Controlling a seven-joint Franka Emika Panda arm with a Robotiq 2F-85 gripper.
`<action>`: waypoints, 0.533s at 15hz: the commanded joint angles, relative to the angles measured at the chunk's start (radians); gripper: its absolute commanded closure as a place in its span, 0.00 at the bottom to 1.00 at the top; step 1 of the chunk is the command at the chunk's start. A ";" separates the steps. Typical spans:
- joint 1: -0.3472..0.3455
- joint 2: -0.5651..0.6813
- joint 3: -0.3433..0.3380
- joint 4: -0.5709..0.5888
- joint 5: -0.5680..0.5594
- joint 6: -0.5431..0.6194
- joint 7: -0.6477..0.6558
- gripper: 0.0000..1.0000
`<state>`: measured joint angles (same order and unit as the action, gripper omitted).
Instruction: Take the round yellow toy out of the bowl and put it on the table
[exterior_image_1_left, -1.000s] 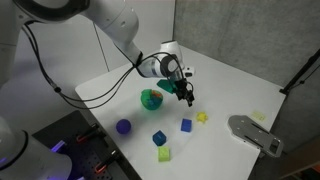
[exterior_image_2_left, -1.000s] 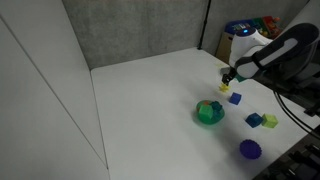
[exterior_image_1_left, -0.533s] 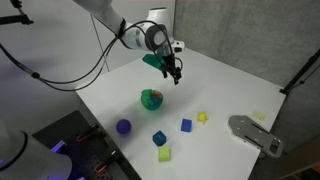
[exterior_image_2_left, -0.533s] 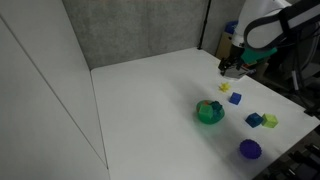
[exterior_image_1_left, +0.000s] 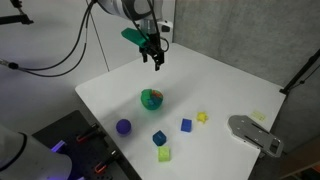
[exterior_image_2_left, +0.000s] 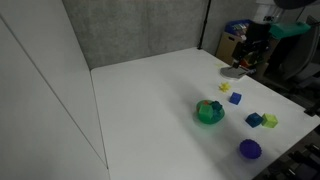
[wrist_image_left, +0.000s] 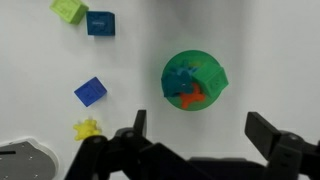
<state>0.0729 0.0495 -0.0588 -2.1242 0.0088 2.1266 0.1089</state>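
White table (exterior_image_1_left: 220, 85) holds the bowl (exterior_image_1_left: 150, 104) well in from every edge, its jumbled contents hard to make out. The round yellow toy (exterior_image_1_left: 202, 117) lies outside it, on the tabletop. High above, the gripper (wrist_image_left: 200, 135) hangs with its fingers spread wide.

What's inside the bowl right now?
In the wrist view the bowl holds a blue piece and an orange piece. The yellow toy lies outside, on the table. Anything beneath the pieces is covered.
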 joint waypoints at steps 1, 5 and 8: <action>-0.030 -0.136 0.024 -0.041 0.036 -0.128 -0.033 0.00; -0.039 -0.234 0.022 -0.025 0.057 -0.268 -0.031 0.00; -0.046 -0.281 0.021 -0.019 0.059 -0.322 -0.030 0.00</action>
<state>0.0507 -0.1803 -0.0488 -2.1374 0.0487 1.8511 0.1060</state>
